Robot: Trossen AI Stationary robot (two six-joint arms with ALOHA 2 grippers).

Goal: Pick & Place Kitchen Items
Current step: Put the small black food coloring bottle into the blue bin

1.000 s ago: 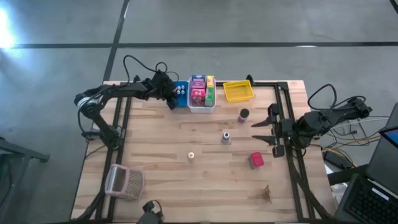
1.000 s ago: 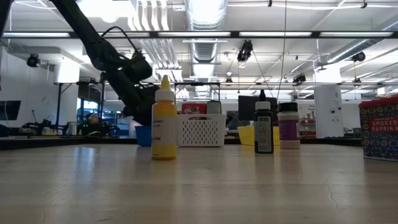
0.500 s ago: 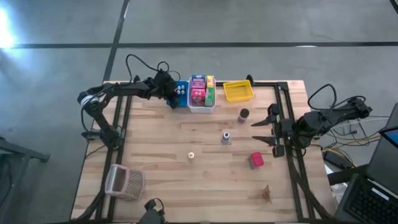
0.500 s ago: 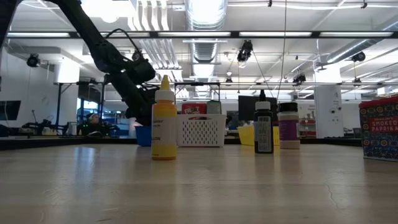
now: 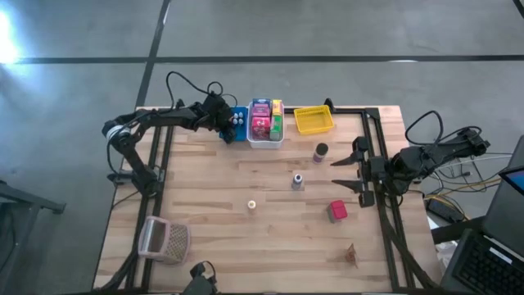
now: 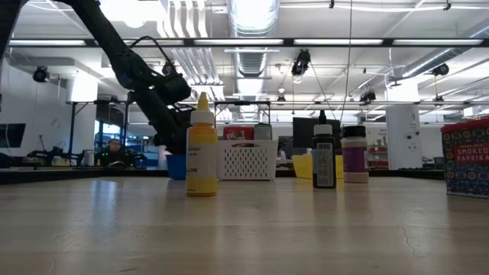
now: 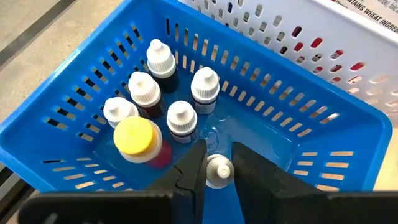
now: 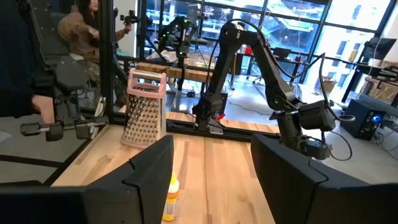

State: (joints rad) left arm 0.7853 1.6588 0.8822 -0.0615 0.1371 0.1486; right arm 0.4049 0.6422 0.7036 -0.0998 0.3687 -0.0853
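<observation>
My left gripper (image 7: 218,186) hangs over the blue bin (image 5: 237,124) at the table's far edge, shut on a small white-capped bottle (image 7: 218,172). Several more capped bottles (image 7: 168,106) stand in that bin. My right gripper (image 5: 340,173) waits open at the table's right side. Standing on the table are a dark jar (image 5: 320,151), a grey jar (image 5: 297,180), a small yellow bottle (image 5: 252,205) and a red box (image 5: 337,211). Boxes (image 5: 262,117) fill the white bin. My left gripper pinches the small bottle by its white cap (image 7: 219,167) between its two fingers (image 7: 194,174), coming from above and pointing down into the blue bin. The bottle stays upright. The fingers hide whether its base rests on the bin's floor.
A yellow bin (image 5: 313,120) sits to the right of the white bin (image 5: 267,141). A pinkish box grater stands near the near-left corner, and a small brown thing (image 5: 350,256) lies near the near-right. People and another robot arm show beyond the table (image 8: 81,25).
My left arm has edged a little closer to the blue bin and then kept still. Nothing on the table has moved.
</observation>
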